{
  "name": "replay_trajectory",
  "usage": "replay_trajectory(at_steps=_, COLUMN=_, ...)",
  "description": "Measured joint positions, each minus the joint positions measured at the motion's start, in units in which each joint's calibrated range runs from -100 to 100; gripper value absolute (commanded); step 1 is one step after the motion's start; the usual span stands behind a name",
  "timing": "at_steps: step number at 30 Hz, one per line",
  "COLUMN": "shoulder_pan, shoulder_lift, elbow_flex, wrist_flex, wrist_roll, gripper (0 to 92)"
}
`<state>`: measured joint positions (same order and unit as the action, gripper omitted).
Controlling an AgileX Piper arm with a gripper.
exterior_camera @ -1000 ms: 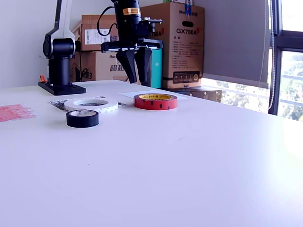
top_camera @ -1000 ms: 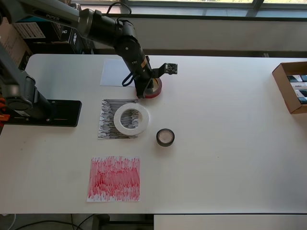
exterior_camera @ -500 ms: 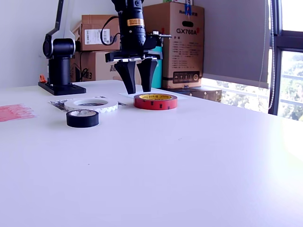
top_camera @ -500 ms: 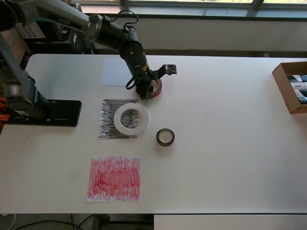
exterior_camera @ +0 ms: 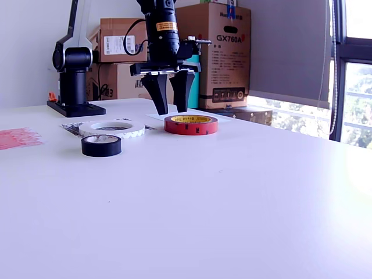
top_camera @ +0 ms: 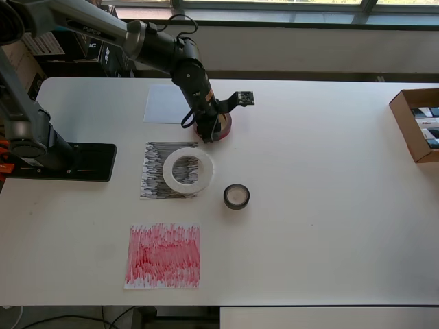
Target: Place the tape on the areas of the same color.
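Observation:
The dark-red tape roll lies flat on the bare table, on none of the papers. My gripper is open and points straight down at that roll's edge on the exterior view's left. Its fingertips hang just above the rim with nothing between them. The white tape ring rests on the black-streaked paper. The small black roll sits on bare table. The red-streaked paper and the plain white paper carry nothing.
The arm's black base stands at the overhead view's left. A cardboard box sits at the table's right edge there. Cartons are stacked behind the table in the exterior view.
The open gripper has come down and moved in toward the dark-red roll's edge. In the last half second it only shifted slightly. None of the tapes has moved.

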<state>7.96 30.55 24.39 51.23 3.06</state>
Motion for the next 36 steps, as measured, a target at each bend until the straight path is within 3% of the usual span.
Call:
replay_trajectory(at_steps=20, shoulder_pan=0.0, shoulder_lift=6.0, elbow_flex=-1.2, wrist_flex=0.1, wrist_roll=-0.1, gripper=52.7)
replay_trajectory(at_steps=24, shoulder_pan=0.0, shoulder_lift=6.0, elbow_flex=-1.2, wrist_flex=0.0, wrist_roll=0.0, gripper=36.6)
replay_trajectory(at_steps=29, shoulder_pan=-0.6, shoulder_lift=5.9, elbow_flex=-1.2, wrist_flex=0.1, wrist_roll=0.1, gripper=0.4)
replay_trajectory(at_steps=36, shoulder_pan=-0.9, shoulder_lift=4.6, elbow_flex=-0.7, wrist_flex=0.4, wrist_roll=-0.4, gripper=0.0)
